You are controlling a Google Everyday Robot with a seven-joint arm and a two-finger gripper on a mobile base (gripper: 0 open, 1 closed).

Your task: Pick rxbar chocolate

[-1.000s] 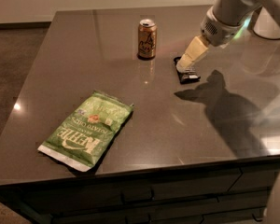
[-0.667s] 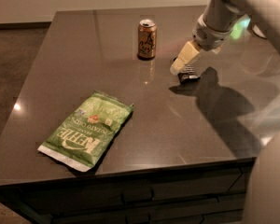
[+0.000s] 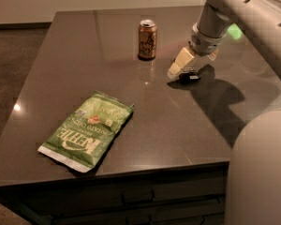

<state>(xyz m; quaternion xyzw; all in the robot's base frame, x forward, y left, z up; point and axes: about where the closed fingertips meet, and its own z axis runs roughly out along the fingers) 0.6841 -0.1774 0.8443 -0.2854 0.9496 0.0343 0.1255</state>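
The dark table fills my frame, and my arm reaches in from the upper right. A green chip bag lies lower left and a can stands upper centre. Right of the can, the gripper hangs with jaws seemingly parted and empty, just over the rxbar chocolate, which lies flat. I judge this the final approach: lower to straddle it, then close.

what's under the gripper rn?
The gripper sits low over the table, right of the can. Beneath it a dark end of the rxbar chocolate shows; the rest is covered.
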